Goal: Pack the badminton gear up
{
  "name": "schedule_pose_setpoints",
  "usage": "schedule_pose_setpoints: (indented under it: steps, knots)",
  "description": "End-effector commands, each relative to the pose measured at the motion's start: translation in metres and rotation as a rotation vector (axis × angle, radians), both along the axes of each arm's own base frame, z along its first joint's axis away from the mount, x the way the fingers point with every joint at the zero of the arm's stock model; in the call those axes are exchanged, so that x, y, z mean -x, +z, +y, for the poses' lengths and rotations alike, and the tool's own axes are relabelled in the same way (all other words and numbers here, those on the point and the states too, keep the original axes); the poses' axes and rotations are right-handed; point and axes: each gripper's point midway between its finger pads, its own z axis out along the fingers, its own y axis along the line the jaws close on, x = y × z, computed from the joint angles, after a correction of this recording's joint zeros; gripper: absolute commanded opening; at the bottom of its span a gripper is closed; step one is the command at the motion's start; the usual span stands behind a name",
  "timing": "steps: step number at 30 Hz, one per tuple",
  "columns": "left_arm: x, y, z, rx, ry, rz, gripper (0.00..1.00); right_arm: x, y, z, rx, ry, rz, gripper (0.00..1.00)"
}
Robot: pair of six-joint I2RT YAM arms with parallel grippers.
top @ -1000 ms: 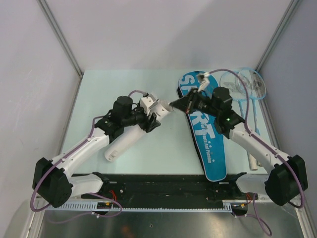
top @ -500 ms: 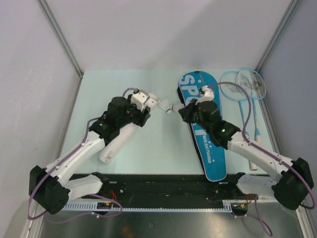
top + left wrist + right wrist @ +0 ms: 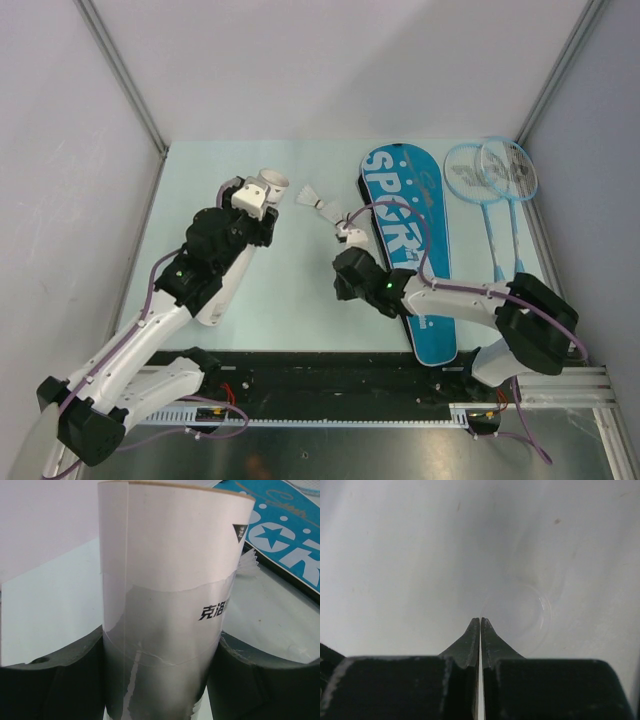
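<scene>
The lower end of the white cylindrical cardboard tube (image 3: pixel 225 290) shows beside the left arm in the top view, and in the left wrist view the frame edge cuts off its bottom. The left gripper (image 3: pixel 162 680) is clamped on this tube, with one dark finger (image 3: pixel 50 680) pressing on each side. The tube is held up slanted at about 10 o'clock from the table centre, with its open mouth toward 12 o'clock. The black printed characters on it run around the curve and out of sight.

Two small white feather shuttlecocks (image 3: pixel 308 194) lie just beside the mouth, at its 3 o'clock. A third white shape next to the right wrist is too small to tell apart from the wrist's own white part. In the left wrist view only a feather edge shows behind the tube.

The right gripper (image 3: pixel 480 630) has a clear round lid pinched between its fingertips, over bare table. In the top view its tips are hidden under the wrist.

The long blue fabric racket bag (image 3: pixel 398 195) with black edging lies flat at 2 o'clock. The right arm crosses its lower half and covers the end of the word "SPORT". Two light-blue rackets (image 3: pixel 505 165) lie at its 3 o'clock with their heads overlapping, and their handles run partly behind the right arm.

The table (image 3: pixel 200 170) is pale mint-green and matte — the clear round lid shows in the right wrist view. Plain grey-white walls (image 3: pixel 330 60) with metal bars enclose it, and a black rail (image 3: pixel 330 370) runs along 6 o'clock.
</scene>
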Motion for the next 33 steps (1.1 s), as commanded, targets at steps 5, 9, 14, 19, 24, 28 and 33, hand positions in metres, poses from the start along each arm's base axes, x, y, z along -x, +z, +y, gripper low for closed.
schedule_pose_setpoints:
  steps: [5, 9, 14, 19, 24, 28, 33]
  knots:
    - [-0.001, 0.024, 0.004, 0.047, 0.016, -0.082, 0.25, 0.035, -0.036, 0.027, 0.05, 0.085, 0.048, 0.12]
    - [0.0, 0.024, 0.003, 0.052, 0.008, -0.081, 0.25, 0.038, -0.037, 0.034, 0.034, 0.141, 0.058, 0.51]
    - [0.0, 0.022, 0.0, 0.057, -0.005, -0.077, 0.26, -0.001, 0.002, 0.02, -0.088, 0.073, 0.03, 0.65]
    - [0.002, 0.02, -0.006, 0.07, -0.03, -0.066, 0.26, -0.094, 0.018, -0.04, -0.356, -0.307, 0.128, 0.7]
    - [0.002, 0.018, -0.009, 0.078, -0.043, -0.057, 0.26, -0.148, 0.024, -0.056, -0.555, -0.349, 0.125, 0.67]
    - [0.002, 0.017, -0.009, 0.075, -0.044, -0.055, 0.26, -0.178, 0.021, -0.071, -0.583, -0.396, 0.085, 0.58]
    - [0.002, 0.017, -0.011, 0.078, -0.056, -0.053, 0.27, -0.207, 0.021, -0.068, -0.607, -0.356, 0.056, 0.49]
